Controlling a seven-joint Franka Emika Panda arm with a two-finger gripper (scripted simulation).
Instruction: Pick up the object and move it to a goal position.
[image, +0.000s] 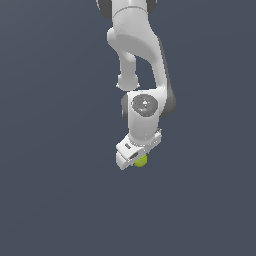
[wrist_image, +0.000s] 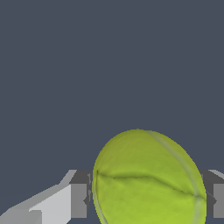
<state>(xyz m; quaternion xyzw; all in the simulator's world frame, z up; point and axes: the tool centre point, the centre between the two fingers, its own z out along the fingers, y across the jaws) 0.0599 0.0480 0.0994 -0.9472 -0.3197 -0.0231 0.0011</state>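
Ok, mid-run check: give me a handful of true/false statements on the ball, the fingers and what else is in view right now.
1. The tennis ball sits between the fingers in the wrist view. True.
2. The ball is red. False: it is yellow-green with a faint curved seam.
3. In the exterior view the ball shows fully, clear of the gripper. False: only a small part peeks out beneath the white gripper.
4. The fingers stand wide apart, far from the ball. False: they flank it closely on both sides.
5. No other object shows against the dark grey background. True.
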